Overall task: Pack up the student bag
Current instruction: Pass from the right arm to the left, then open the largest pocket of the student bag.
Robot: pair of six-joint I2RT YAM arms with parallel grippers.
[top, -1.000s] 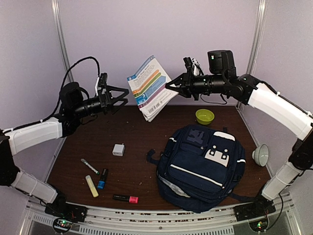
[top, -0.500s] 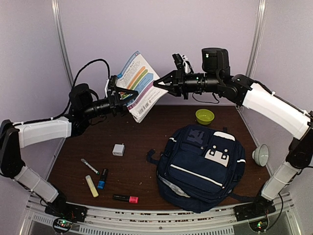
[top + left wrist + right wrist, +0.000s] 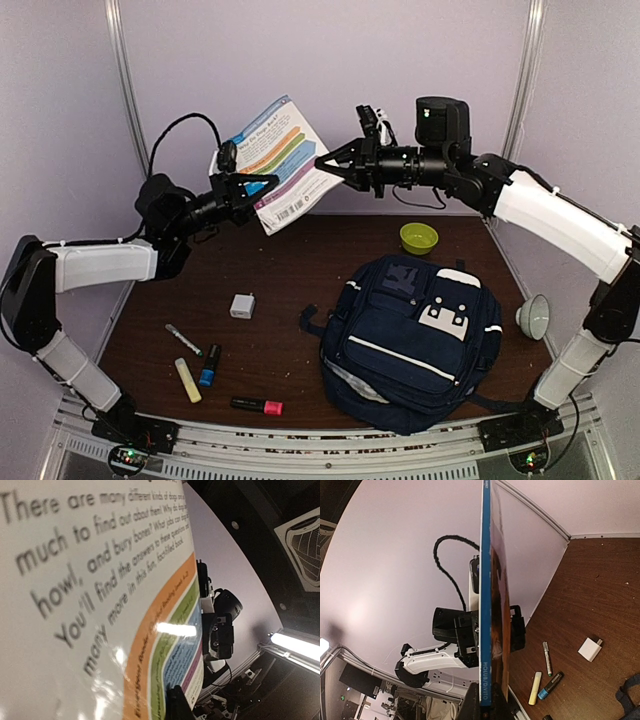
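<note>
The student bag (image 3: pixel 415 335), navy with white patches, lies flat on the brown table at front right. A thin children's book (image 3: pixel 275 150) hangs in the air above the back of the table, between both arms. My right gripper (image 3: pixel 335 165) is shut on the book's right edge; in the right wrist view its fingers (image 3: pixel 487 707) clamp the blue spine (image 3: pixel 486 580). My left gripper (image 3: pixel 256 186) is shut on the book's lower left edge. In the left wrist view the back cover (image 3: pixel 100 605) fills the left part of the frame, with one dark finger (image 3: pixel 177 705) pressed on it.
A green bowl (image 3: pixel 418 237) sits behind the bag and a pale bowl (image 3: pixel 532 316) at the right edge. On the left lie a white block (image 3: pixel 242 305), a white pen (image 3: pixel 183 340), a yellow highlighter (image 3: pixel 187 380), a blue marker (image 3: pixel 209 366) and a pink highlighter (image 3: pixel 258 405).
The right arm carried the book left and higher. The left gripper came in from the left with open jaws and shut on the book's edge.
</note>
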